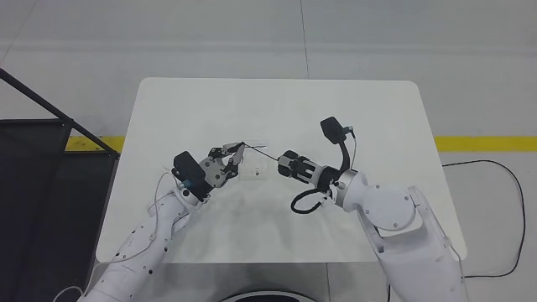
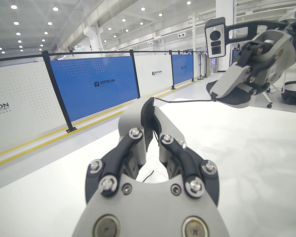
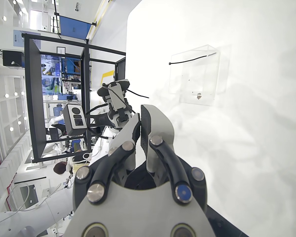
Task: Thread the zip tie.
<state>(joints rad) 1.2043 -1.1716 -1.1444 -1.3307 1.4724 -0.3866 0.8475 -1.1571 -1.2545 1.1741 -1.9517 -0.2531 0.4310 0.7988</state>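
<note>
The left gripper [image 1: 237, 151] [image 2: 150, 104] hangs above the middle of the white table [image 1: 352, 117], its fingers pressed together on a thin black zip tie [image 1: 262, 154] [image 2: 182, 101]. The tie runs off the table's surface toward three o'clock. There the right gripper [image 1: 284, 163] [image 3: 140, 114] pinches the other end between closed fingers. The two grippers face each other, tips near but apart. A clear box [image 3: 194, 80] stands on the table close by. A second zip tie [image 3: 192, 59] rests along its upper edge, with its head past one wall.
</note>
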